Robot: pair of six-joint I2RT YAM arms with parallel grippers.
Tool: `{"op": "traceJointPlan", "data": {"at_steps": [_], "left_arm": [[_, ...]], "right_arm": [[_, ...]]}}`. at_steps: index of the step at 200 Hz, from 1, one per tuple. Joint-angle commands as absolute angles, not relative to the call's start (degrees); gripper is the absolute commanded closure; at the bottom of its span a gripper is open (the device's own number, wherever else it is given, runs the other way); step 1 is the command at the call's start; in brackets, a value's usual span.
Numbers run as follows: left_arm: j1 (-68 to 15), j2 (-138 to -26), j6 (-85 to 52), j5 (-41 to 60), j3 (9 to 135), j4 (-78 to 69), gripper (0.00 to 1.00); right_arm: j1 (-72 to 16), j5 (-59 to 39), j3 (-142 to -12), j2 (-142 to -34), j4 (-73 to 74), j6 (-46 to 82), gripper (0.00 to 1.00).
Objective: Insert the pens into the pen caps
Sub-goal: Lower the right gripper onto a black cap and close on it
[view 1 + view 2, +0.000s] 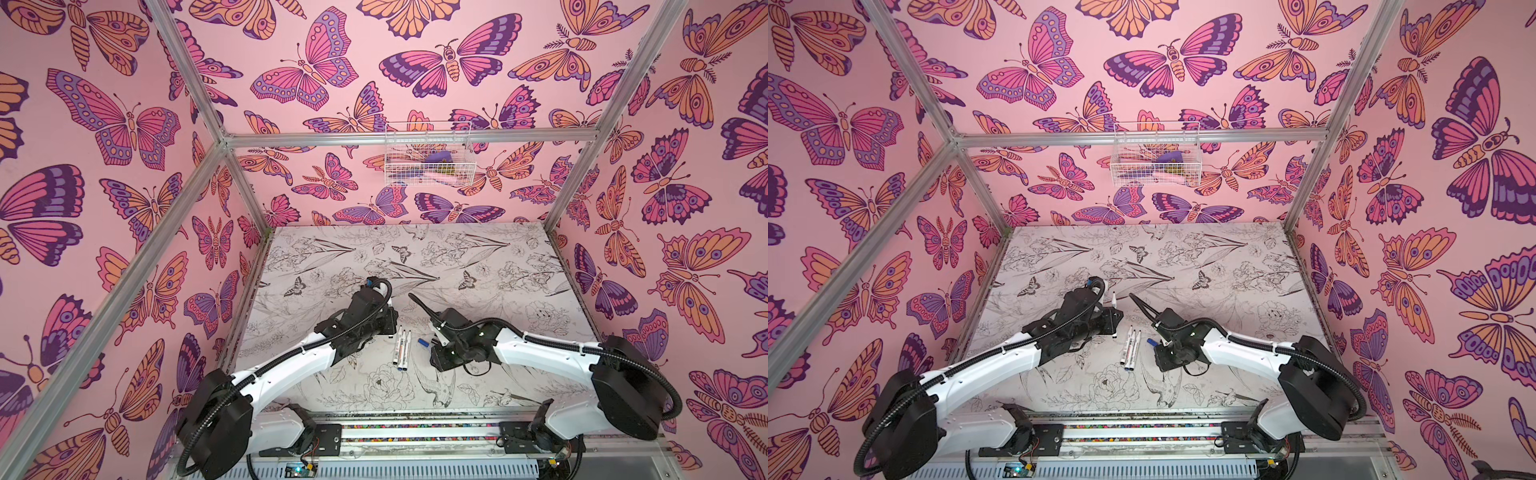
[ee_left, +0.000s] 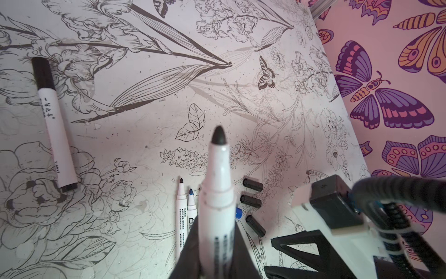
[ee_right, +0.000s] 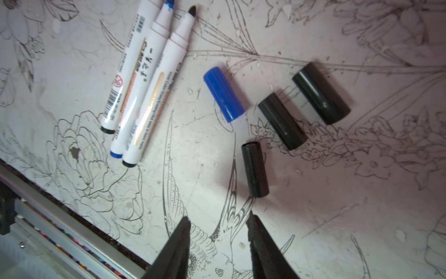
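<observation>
Hovering over the loose caps, the right gripper (image 3: 217, 216) has its jaws parted and nothing between them, with the nearest black cap (image 3: 255, 169) lying on its side just ahead of the fingertips. Across the way, the left gripper (image 2: 214, 251) is clamped on the barrel of an uncapped black-tipped pen (image 2: 218, 183), nib out in the open air. On the floral tabletop (image 3: 337, 217), three more bare pens (image 3: 142, 84) lie bunched side by side, with the blue cap (image 3: 224, 94) just beside them and two other black caps (image 3: 282, 120) beyond. One pen already capped (image 2: 54, 120) rests well apart. Now the dangers, as I judge them. That nearest cap is round and free to roll, so a pinch off its centre could squirt it away or nudge it into its neighbour. Grab the blue cap by mistake and it's the wrong colour for this black nib. And at the mating, any tilt between cap mouth and nib could jam the tip on the rim, smear ink, or shove the pen back through the left jaws, since it's gripped low with a long free length.
</observation>
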State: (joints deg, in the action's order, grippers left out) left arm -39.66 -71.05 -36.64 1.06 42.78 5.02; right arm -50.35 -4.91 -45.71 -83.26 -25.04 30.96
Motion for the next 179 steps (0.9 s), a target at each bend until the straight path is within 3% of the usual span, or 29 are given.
{"op": "traceJointPlan", "data": {"at_steps": [1,135,157,179], "left_arm": [[-39.4,-69.3,-37.3,-0.7,41.4,6.5,1.0],[-39.4,-68.0,-36.8,-1.3,41.8,7.1,1.0],[-39.4,-67.4,-36.5,-1.1,41.6,7.4,1.0],[-39.4,-66.8,-35.8,-0.7,41.2,7.4,1.0]], "right_arm": [[-50.7,-1.5,-48.6,-83.7,-26.8,28.6,0.57],[-50.7,4.4,-56.5,-97.7,-32.4,21.1,0.61],[-50.9,4.5,-56.7,-99.2,-32.5,21.1,0.69],[-51.0,4.5,-56.6,-100.0,-32.2,21.6,0.84]]}}
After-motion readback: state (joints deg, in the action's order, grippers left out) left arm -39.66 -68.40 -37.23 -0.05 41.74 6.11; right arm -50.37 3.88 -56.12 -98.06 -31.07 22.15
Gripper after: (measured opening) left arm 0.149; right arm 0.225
